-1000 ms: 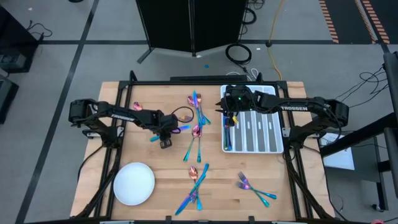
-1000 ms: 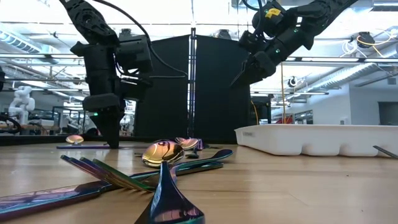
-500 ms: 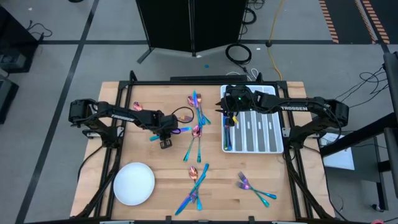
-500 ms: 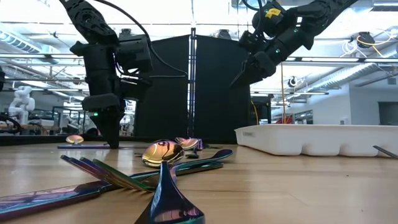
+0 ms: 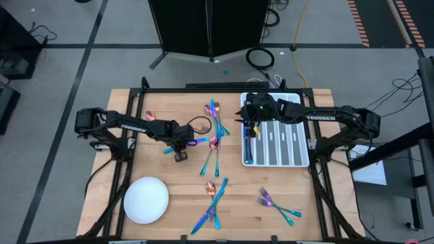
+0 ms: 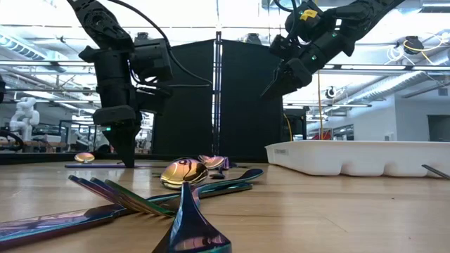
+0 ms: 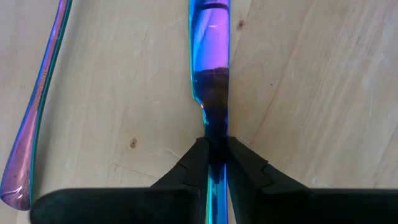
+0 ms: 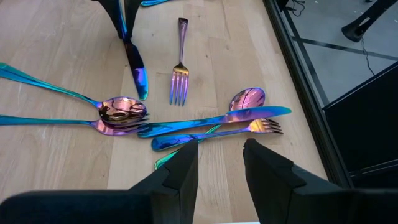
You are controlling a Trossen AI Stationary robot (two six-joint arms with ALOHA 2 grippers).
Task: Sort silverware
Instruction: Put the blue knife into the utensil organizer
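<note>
- Your left gripper [image 7: 214,163] is down at the wooden table top [image 5: 169,169], left of centre, and its two dark fingers are pinched onto the narrow neck of a slim iridescent blue-and-purple metal knife [image 7: 210,56] lying flat on the boards.
- Expect that knife to be light, stiff and slick: polished metal against hard pads can pivot or slide out, so I judge a hold nearer its middle would balance better than one out at an end.
- It lies flat against the wood, so you will likely have to lift cleanly upward, not drag it.
- Just beside it lies a thin pink-purple handle [image 7: 34,112], apart from the fingers.
- Your right gripper [image 8: 217,158] hangs above the far-left part of the white divided plastic tray [image 5: 288,154], its fingers apart and holding nothing.
- The rest of the rainbow silverware is scattered on the table: a cluster of spoons, knives and forks [image 5: 215,129] in the middle, a second heap [image 5: 213,203] towards the front, and two forks [image 5: 277,205] front right.
- A few pieces already lie in the tray's leftmost slot [image 5: 249,149].
- The round white plate [image 5: 146,199] sits front left, with nothing on it.
</note>
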